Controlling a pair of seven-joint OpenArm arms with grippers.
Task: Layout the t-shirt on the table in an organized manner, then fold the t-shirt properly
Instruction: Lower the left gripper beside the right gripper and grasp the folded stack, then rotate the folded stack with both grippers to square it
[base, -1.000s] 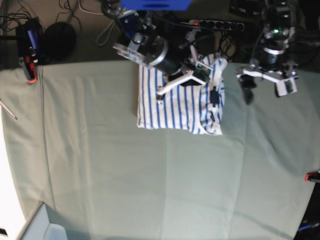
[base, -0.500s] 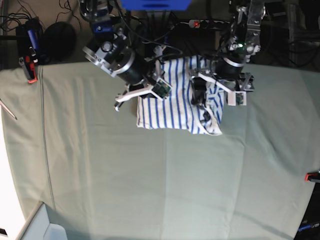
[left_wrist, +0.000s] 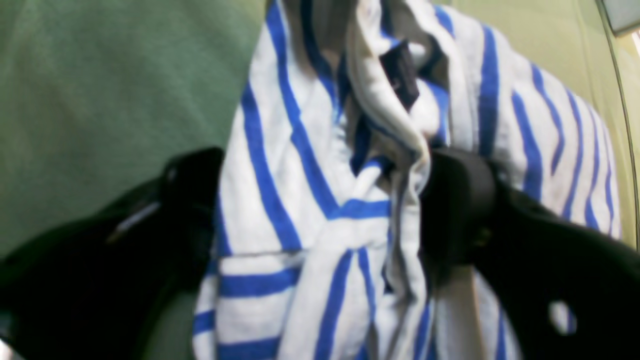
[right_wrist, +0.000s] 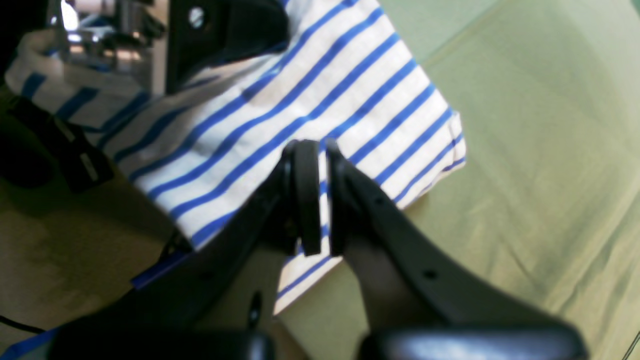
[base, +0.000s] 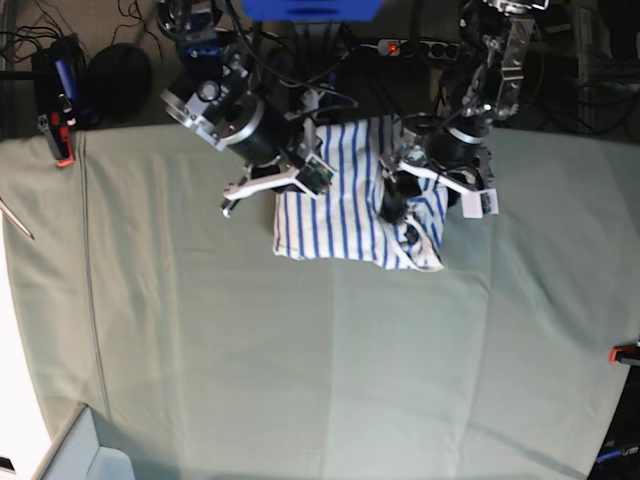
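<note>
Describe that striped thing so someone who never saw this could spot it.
On the wide grey-green table, look to the far edge, between the two arms. The shirt lies there in a rough folded square, the only white cloth with thin blue stripes.

1. A robotics lab bench: the tabletop is draped in pale grey-green cloth.
2. Red clamps grip its edges.
3. Tangled cables and a power strip lie behind.
</note>
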